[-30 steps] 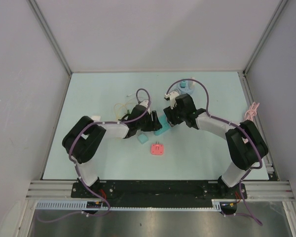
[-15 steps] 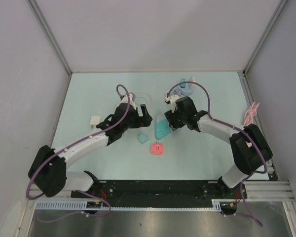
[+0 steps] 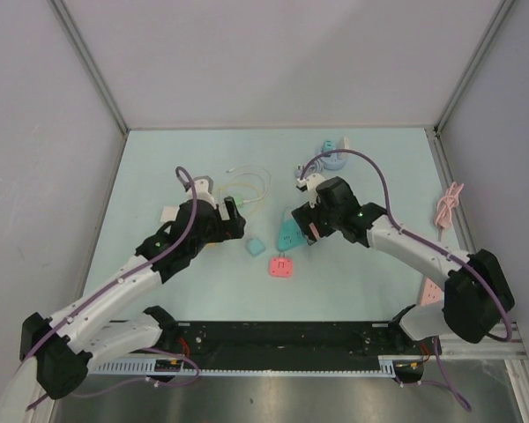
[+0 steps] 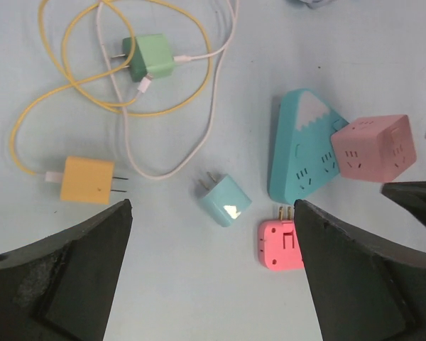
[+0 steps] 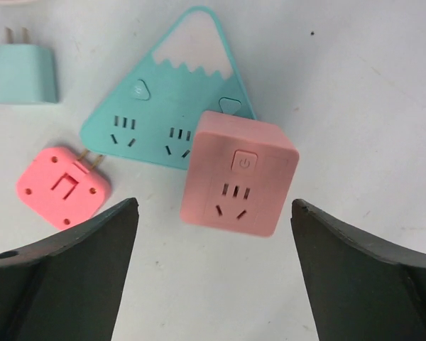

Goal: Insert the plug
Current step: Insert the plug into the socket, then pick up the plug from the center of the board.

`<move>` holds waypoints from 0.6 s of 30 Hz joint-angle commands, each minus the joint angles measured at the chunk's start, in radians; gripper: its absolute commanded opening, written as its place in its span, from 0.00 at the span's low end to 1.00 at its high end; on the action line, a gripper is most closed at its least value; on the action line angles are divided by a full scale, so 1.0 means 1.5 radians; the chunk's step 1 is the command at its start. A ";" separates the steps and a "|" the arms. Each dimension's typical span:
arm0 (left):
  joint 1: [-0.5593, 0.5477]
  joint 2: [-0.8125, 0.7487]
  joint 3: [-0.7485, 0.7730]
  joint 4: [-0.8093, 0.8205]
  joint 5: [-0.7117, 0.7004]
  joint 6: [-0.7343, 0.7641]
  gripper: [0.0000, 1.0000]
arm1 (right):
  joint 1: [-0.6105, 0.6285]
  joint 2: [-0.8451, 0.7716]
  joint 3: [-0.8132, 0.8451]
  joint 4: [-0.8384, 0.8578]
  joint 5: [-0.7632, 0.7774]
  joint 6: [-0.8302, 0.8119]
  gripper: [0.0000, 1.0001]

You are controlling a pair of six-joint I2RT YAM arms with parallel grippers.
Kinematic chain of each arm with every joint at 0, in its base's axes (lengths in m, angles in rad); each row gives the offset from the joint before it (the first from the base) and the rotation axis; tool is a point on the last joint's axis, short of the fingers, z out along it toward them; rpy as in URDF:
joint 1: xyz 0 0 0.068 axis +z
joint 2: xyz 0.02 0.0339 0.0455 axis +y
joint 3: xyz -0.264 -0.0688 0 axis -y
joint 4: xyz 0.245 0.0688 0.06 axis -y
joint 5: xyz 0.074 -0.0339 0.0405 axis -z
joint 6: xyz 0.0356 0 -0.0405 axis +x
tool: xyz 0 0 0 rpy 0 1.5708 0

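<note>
Plug: the pink cube plug [image 5: 239, 172] sits on the lower right corner of the teal mountain-shaped strip [image 5: 163, 99], with no gap showing between them.

Just changed: a second ago both arms crowded over the strip with their jaws partly closed. Now both have let go. The left arm has swung back to its own side and the right one has lifted clear.

Meaning: the release suggests the insertion is done or very nearly so. The prongs are hidden, so full seating cannot be confirmed.

Facing: the cube's socket face and power button look straight up at the wrist camera. Judging from the contact, its hidden prongs point down into the strip.

Long axis: the cube is nearly square and has no clear long axis. Its edges are turned slightly clockwise against the strip's base.

Right tool: the right tool [image 5: 214, 202] hangs above the cube with its jaws spread wide and holds nothing.

Left tool: the left tool [image 4: 213, 204] is also spread wide and empty, well back from the strip.

Around: a light blue charger [image 4: 225, 201] and a flat pink adapter [image 4: 282, 245] lie loose just beside the strip. A green charger [image 4: 150, 57] and a yellow charger [image 4: 87, 180] lie farther off among their cables.
</note>
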 commanded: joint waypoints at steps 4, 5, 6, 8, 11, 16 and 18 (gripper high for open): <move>-0.002 -0.058 -0.030 -0.094 -0.035 -0.005 1.00 | 0.036 -0.140 0.004 -0.044 0.087 0.062 1.00; -0.003 -0.063 -0.033 -0.100 -0.038 -0.008 1.00 | 0.040 -0.158 -0.003 -0.044 0.088 0.075 1.00; -0.003 -0.067 -0.039 -0.108 -0.043 -0.018 1.00 | 0.041 -0.175 -0.008 -0.037 0.083 0.085 1.00; -0.002 -0.080 -0.044 -0.131 -0.058 -0.028 1.00 | 0.041 -0.236 -0.032 -0.023 0.063 0.103 1.00; -0.001 -0.091 -0.039 -0.166 -0.088 -0.048 1.00 | 0.039 -0.311 -0.062 0.007 0.032 0.137 1.00; 0.029 -0.087 -0.019 -0.180 -0.096 -0.041 1.00 | 0.033 -0.383 -0.096 0.007 0.030 0.140 1.00; 0.059 -0.073 -0.014 -0.176 -0.094 -0.026 1.00 | 0.030 -0.406 -0.113 0.013 0.030 0.136 1.00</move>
